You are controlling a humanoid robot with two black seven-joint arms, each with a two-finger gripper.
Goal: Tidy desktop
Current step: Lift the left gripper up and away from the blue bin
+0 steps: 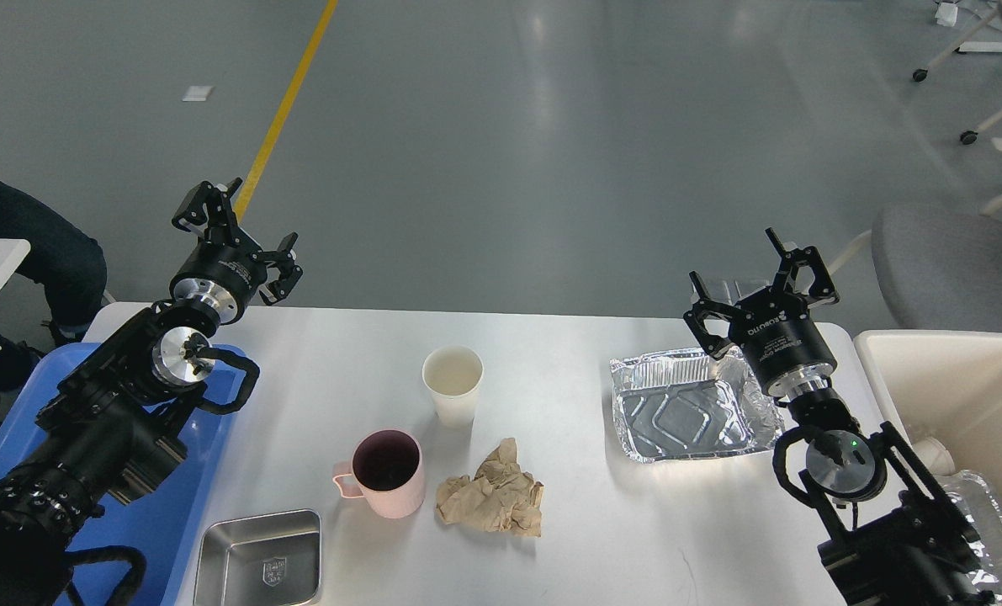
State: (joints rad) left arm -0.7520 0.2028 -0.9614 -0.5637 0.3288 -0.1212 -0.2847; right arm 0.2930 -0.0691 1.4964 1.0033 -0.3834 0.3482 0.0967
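The desktop (pixel 551 353) fills the lower middle of the frame, and nothing on it is in our grasp yet. Our left gripper (pixel 235 236), at the upper left, hangs with its fingers spread and empty above the blue tray (pixel 206 471); our right gripper (pixel 761 282), at the right, is likewise spread and empty held high above the table by the foil tray (pixel 686 404). In the centre stand a paper cup (pixel 453 383) and a pink mug (pixel 385 471), with a crumpled brown paper (pixel 494 492) just beside the mug and a steel dish (pixel 261 560) at the lower left. We judge the foil tray the likely first pick for the right arm, bound for the cream bin (pixel 955 379) at the right edge. To do it well we should come down on the thin rim, close gently so the foil does not buckle, and lift level.
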